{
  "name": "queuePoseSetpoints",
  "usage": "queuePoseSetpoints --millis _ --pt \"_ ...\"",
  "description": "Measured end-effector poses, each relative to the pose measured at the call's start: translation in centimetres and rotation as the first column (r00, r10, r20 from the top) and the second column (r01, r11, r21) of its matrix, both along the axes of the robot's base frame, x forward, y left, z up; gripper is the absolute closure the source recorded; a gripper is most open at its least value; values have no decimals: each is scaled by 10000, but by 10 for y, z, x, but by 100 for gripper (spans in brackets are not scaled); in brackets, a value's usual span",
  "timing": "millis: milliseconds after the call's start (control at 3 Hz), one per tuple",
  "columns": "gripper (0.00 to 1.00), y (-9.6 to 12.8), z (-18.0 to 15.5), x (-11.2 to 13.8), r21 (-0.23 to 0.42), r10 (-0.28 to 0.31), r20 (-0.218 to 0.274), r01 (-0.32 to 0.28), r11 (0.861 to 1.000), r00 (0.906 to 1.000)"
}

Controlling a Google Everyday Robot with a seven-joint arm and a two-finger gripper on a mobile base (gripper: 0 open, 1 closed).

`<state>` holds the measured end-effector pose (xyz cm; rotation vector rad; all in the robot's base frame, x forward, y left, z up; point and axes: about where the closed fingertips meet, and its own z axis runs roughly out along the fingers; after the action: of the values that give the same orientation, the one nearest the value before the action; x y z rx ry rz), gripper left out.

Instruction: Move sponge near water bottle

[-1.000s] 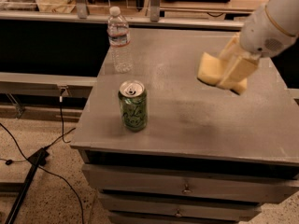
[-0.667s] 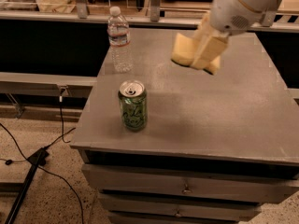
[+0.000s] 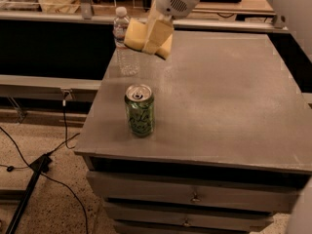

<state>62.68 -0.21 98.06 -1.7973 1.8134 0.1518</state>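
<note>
The pale yellow sponge (image 3: 135, 34) is held in my gripper (image 3: 155, 37), above the grey tabletop near its back left corner. The cream fingers (image 3: 157, 33) are shut on the sponge, one across its front. The clear water bottle (image 3: 123, 43) with a white cap stands upright at the table's back left edge, just left of the sponge and partly behind it. The sponge hangs in the air right beside the bottle; I cannot tell if they touch.
A green drink can (image 3: 140, 110) stands upright on the grey table (image 3: 219, 101), near the front left. A drawer front runs below the table's front edge. Cables and a stand leg lie on the floor at left. A counter with objects runs behind.
My gripper has carried the sponge from the right side of the table leftwards and towards the back, up to the water bottle. The can and bottle have not moved.
</note>
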Motion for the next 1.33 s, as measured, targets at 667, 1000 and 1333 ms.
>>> queuePoseSetpoints --millis 667,1000,1333 --pt "100 21 -34 39 -493 -894 -454 871 9950 9950" --pt "100 10 -39 43 -525 -1084 -490 1058 9930 9929" --pt "100 4 -46 46 -672 -1259 -560 1221 9902 9905"
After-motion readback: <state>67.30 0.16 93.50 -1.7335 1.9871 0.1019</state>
